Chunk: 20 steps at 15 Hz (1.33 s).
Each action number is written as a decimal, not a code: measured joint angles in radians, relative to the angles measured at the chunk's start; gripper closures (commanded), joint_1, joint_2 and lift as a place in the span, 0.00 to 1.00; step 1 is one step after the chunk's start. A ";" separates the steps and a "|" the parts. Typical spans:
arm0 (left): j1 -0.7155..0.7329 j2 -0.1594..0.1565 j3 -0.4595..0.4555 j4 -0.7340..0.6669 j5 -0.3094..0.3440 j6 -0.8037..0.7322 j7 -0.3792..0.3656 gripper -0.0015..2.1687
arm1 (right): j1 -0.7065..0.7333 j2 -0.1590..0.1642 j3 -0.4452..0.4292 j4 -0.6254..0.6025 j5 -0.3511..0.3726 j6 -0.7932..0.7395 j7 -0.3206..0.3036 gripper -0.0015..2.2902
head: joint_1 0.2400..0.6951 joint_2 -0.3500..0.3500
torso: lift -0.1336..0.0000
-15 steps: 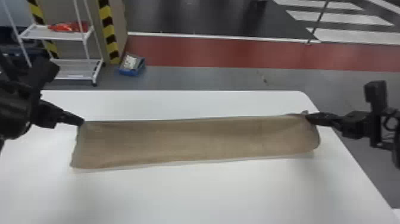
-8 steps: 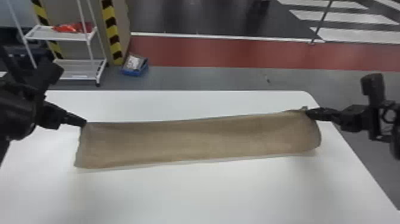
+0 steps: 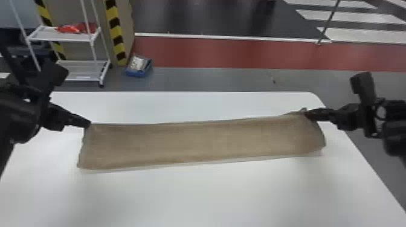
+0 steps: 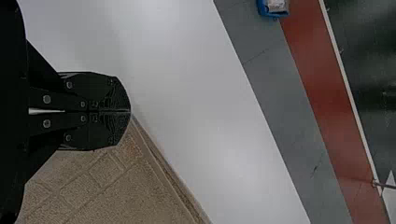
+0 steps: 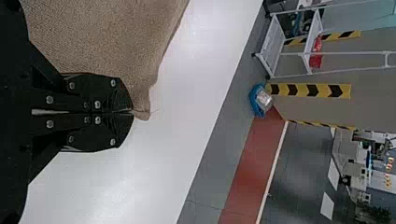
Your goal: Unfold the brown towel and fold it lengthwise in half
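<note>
A white table (image 3: 196, 193) spreads across the foreground, and on it a brown towel (image 3: 196, 142) stretches from side to side in a long, narrow band. The towel's near long edge slants slightly, its left end lying closer to the robot than its right, and the right end bows outward in a soft curve.

At the towel's far left corner, the robot's left gripper (image 3: 87, 123) has its fingers pressed together on the cloth; seen from the left wrist, the left gripper (image 4: 130, 111) meets the corner at its very tips, a seam running away along the border. Opposite, the right gripper (image 3: 308, 113) clamps the far right corner, and the right wrist view shows a small fold of fabric poking out past the closed tips of the right gripper (image 5: 132, 112).

Beyond the table's far edge, a blue bin (image 3: 139, 73) with pale contents sits on the grey floor (image 3: 205, 80), near a white rack (image 3: 60, 36) that carries a red item (image 3: 72, 28) on its upper shelf. Yellow-and-black striping (image 3: 115, 33) marks a panel alongside. Farther back come a red floor band (image 3: 241, 52), dark flooring (image 3: 196, 18) and white painted stripes (image 3: 341, 16).
</note>
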 measured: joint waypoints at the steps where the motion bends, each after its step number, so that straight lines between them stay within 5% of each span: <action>1: 0.001 -0.001 -0.001 0.004 0.001 -0.006 0.001 0.76 | -0.016 0.008 0.010 0.027 0.017 -0.016 -0.009 0.58 | 1.00 0.38 | 0.08; 6: 0.002 -0.002 -0.004 0.010 0.002 -0.029 0.009 0.76 | -0.058 0.031 0.041 0.114 0.077 -0.072 -0.049 0.54 | 1.00 0.39 | 0.08; 8: 0.002 -0.004 -0.008 0.011 0.001 -0.033 0.017 0.76 | -0.062 0.032 0.053 0.134 0.098 -0.074 -0.105 0.11 | 1.00 0.38 | 0.08; 12: 0.009 -0.013 -0.011 0.014 0.000 -0.050 0.026 0.72 | -0.058 0.037 0.051 0.148 0.097 -0.052 -0.175 0.05 | 1.00 0.36 | 0.08; 13: 0.012 -0.014 -0.009 0.013 0.001 -0.055 0.034 0.53 | -0.055 0.037 0.044 0.148 0.089 -0.052 -0.176 0.05 | 1.00 0.36 | 0.08; 14: 0.020 -0.015 -0.003 0.010 0.004 -0.059 0.047 0.20 | -0.052 0.037 0.036 0.148 0.079 -0.053 -0.176 0.05 | 1.00 0.36 | 0.08; 15: 0.029 -0.015 0.003 0.004 0.011 -0.062 0.056 0.06 | -0.049 0.037 0.030 0.145 0.072 -0.053 -0.176 0.05 | 1.00 0.36 | 0.08; 20: 0.072 -0.015 0.041 -0.054 0.048 -0.084 0.088 0.04 | -0.001 0.024 0.017 0.086 0.013 -0.029 -0.159 0.05 | 1.00 0.36 | 0.08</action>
